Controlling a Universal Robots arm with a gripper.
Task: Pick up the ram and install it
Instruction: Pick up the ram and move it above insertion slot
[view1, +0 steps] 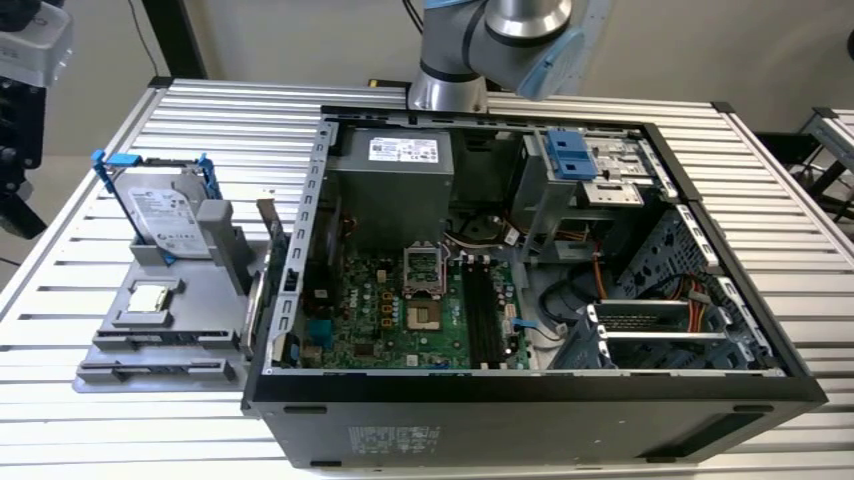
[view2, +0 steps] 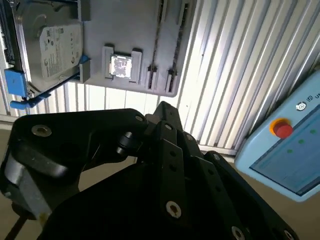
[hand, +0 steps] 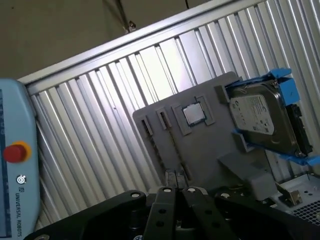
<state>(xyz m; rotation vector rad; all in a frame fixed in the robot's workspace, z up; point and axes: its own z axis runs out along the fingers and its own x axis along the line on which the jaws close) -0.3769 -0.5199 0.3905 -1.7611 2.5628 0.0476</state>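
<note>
Ram (hand: 171, 145) seems to stand edge-on in a narrow slot of the grey tray (view1: 200, 325) at the exterior view's left. Rightward, the board's black memory slots (view1: 487, 318) look empty. The claw (hand: 173, 176), pressed together and empty, hovers above the tray, so pickup and install both remain.

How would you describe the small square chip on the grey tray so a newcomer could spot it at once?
At the exterior view's left of the open computer case lies a grey tray. The chip sits flat in its square recess, beside the standing, blue-framed hard drive; it alone is small, square and shiny.
</note>
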